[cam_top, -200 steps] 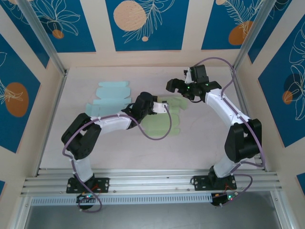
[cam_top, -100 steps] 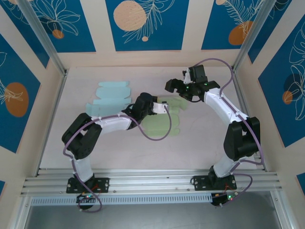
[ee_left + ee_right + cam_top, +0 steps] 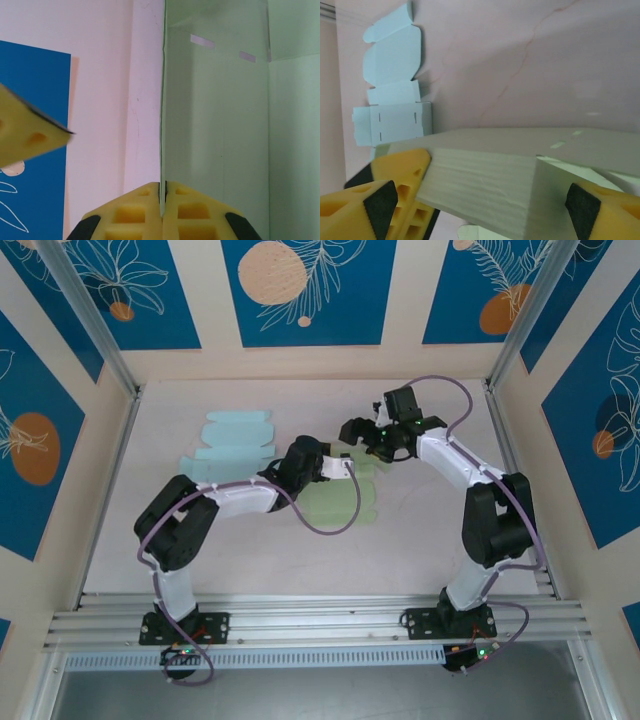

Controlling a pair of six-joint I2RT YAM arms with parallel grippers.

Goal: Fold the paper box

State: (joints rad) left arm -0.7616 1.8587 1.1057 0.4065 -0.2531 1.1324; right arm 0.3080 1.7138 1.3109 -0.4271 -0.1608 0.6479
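Blue wall panels (image 3: 300,290) with leaf and orange-disc motifs are ranged round a pale pinkish surface (image 3: 250,560). At its middle the pale green paper box (image 3: 335,502) is found, part flat and part raised. Its near portion is laid flat on the surface, while a far panel is lifted off it.

In the left wrist view a thin edge of that card is seen nipped between the closed yellow pads of the left tool (image 3: 162,192), with the panel standing away from them. The grip is judged to be placed there so that the box is anchored and one wall is held upright while the other side is worked.

The right tool (image 3: 362,438) is positioned at the far right side of the box and is set wide. In the right wrist view its two fingers are placed either side of a raised, squared section. Whether that section is actually pressed cannot be told. The straddling stance is judged to be chosen so that the walls can be squeezed together along their creases.

Flat light blue paper blanks (image 3: 232,445) are laid at the far left, well apart from the work, presumably as spares. The fold is judged to be partway done, with flaps not yet tucked.
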